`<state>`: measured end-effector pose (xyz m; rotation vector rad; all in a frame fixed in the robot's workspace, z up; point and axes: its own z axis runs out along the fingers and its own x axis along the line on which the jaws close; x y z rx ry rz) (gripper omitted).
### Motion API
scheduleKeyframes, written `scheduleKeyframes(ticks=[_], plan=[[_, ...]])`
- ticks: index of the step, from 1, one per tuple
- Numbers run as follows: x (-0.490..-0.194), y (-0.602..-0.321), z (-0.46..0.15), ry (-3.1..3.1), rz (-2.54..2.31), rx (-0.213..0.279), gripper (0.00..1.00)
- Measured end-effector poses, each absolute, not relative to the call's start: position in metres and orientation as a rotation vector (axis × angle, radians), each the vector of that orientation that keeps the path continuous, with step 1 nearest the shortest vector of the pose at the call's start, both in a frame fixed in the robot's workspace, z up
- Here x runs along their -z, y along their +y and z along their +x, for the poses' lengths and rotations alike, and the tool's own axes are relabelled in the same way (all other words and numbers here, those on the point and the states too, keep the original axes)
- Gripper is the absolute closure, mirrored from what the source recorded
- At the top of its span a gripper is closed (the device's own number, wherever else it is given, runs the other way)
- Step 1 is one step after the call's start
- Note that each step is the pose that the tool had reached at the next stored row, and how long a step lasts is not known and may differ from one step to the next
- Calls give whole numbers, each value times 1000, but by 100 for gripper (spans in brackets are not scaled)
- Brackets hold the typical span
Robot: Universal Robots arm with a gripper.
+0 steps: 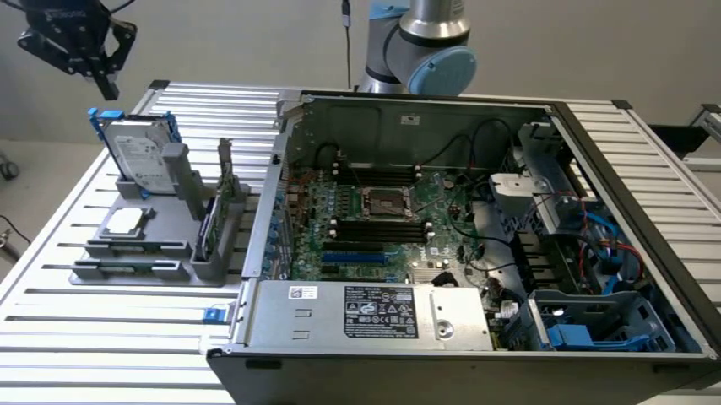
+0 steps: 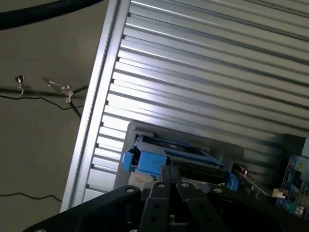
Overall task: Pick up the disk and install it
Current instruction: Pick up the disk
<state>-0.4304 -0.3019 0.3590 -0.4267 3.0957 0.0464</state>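
The disk [image 1: 142,154], a silver-grey drive with a white label in a blue carrier, stands upright in a grey holder [image 1: 152,245] on the slatted table at the exterior view's left. My gripper [image 1: 107,84] hangs in the air above and slightly behind it, apart from it, with its fingers shut and nothing between them. In the wrist view the black fingertips [image 2: 172,180] meet just over the disk's blue-framed top edge [image 2: 166,157].
The open computer case [image 1: 451,236] fills the middle and the exterior view's right, with motherboard, grey power-supply box [image 1: 372,312] and blue drive bays [image 1: 586,329]. The holder also carries a small silver chip [image 1: 124,221] and upright cards [image 1: 219,211]. The table's edge [image 2: 94,121] runs beside the holder.
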Motion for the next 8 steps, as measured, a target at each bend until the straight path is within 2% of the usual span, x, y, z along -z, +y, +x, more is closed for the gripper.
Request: scheduleKeyframes(ticks=[8], plan=[[-359,-302,-430,3059,-650,-48,89]])
